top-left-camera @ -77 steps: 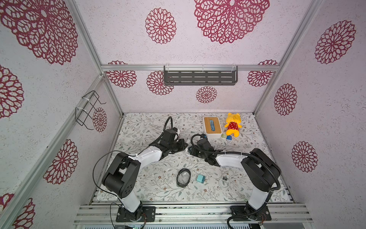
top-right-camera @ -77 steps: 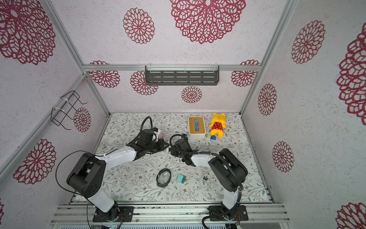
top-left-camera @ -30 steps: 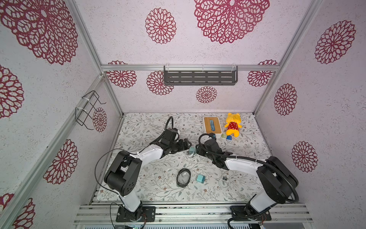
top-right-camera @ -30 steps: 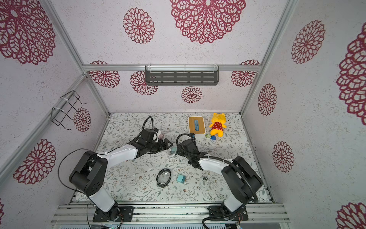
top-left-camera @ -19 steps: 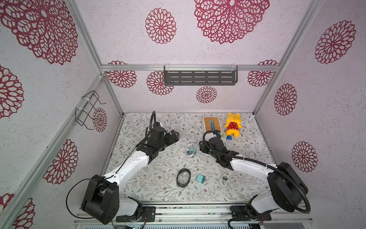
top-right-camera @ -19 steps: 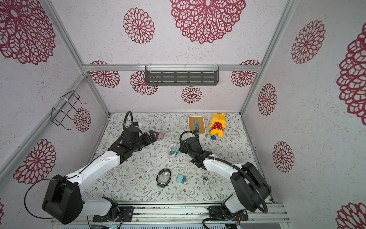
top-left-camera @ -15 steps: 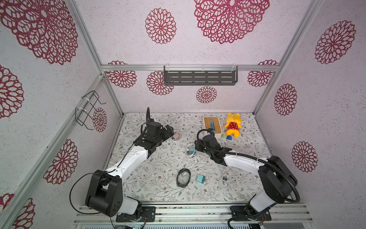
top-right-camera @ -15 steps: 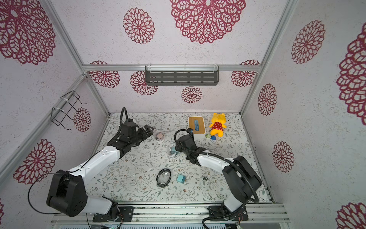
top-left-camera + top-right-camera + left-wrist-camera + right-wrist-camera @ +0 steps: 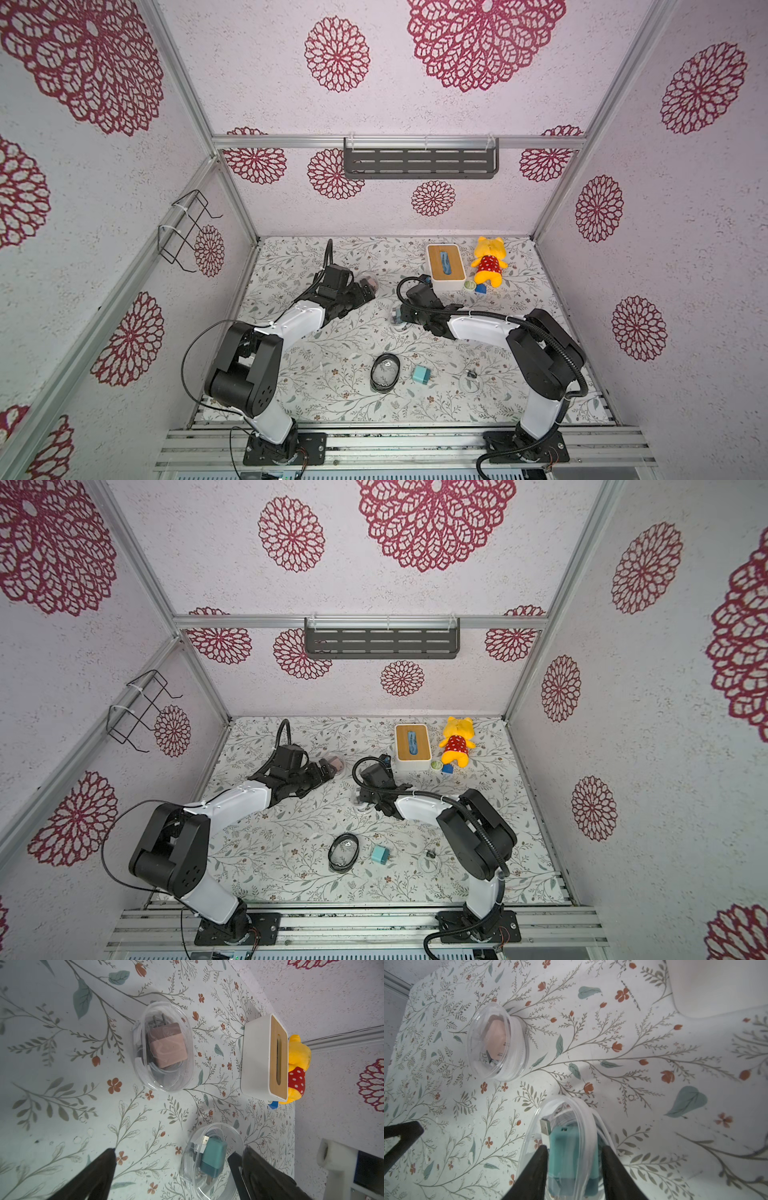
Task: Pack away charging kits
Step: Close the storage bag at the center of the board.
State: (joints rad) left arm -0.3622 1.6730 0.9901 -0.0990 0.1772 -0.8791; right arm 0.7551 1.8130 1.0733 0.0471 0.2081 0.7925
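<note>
**Right wrist view: clear case dead ahead of right tool**

Over the surface, the right arm sits nearer. Its tool, half closed, straddles the case with the teal charger at lower centre, long axis running up-frame; grip uncertain. Left tool gapes wide, empty.

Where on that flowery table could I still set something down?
Bare table runs along the right edge, from the plush forward to the right arm; also front left, between the left arm's base and the dark-rimmed case. Mid-table is crowded: left gripper, right gripper, pink-charger case, teal-charger case.
</note>
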